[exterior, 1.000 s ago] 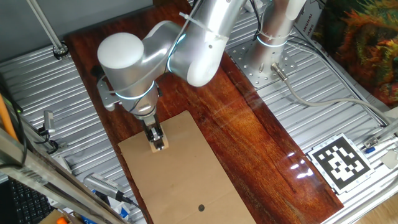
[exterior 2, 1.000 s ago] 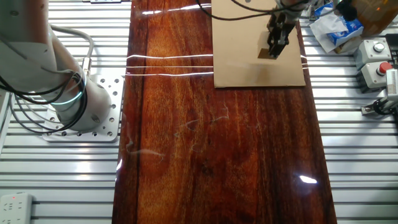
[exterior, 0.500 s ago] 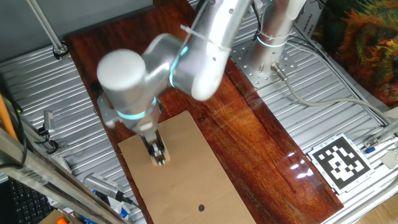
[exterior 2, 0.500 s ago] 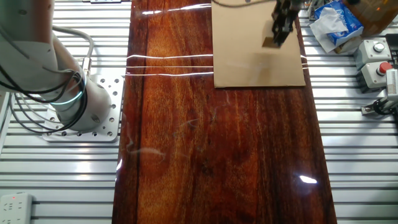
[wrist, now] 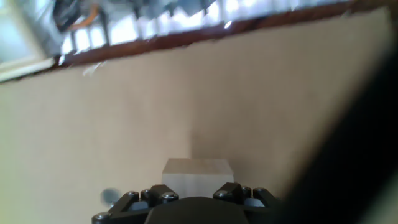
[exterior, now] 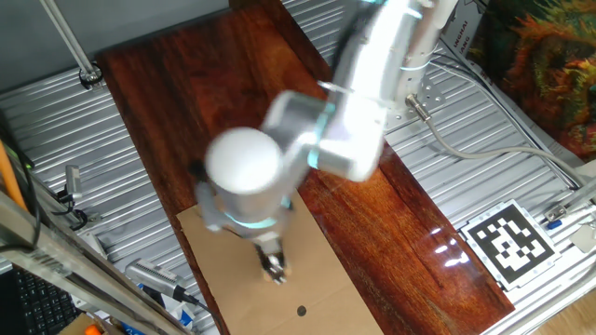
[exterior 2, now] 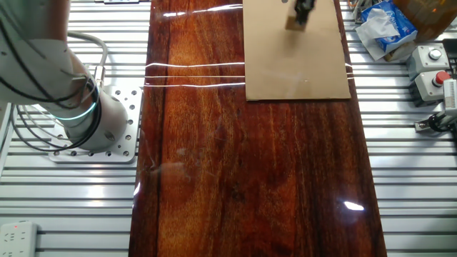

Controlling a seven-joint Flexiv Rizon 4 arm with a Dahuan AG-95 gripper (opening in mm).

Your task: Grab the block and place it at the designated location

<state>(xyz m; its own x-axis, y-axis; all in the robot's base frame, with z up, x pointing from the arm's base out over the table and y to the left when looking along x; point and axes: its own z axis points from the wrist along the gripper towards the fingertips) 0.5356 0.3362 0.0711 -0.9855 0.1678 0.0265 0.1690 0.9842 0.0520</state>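
Two-finger gripper (exterior: 273, 268) blurred, clamped on small pale tan wooden cube (wrist: 197, 175) above large flat tan cardboard sheet (exterior: 233, 279). Small round black dot (exterior: 301, 311) lies near, unobscured. Fingertips indistinct.

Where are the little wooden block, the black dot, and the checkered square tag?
block (wrist: 197, 173): hand view, its front face.
black dot (exterior: 301, 311): one fixed view, its centre.
checkered tag (exterior: 508, 242): one fixed view, middle of the pattern.

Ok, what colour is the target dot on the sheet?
Black, on the tan sheet; the dot shows best in one fixed view.
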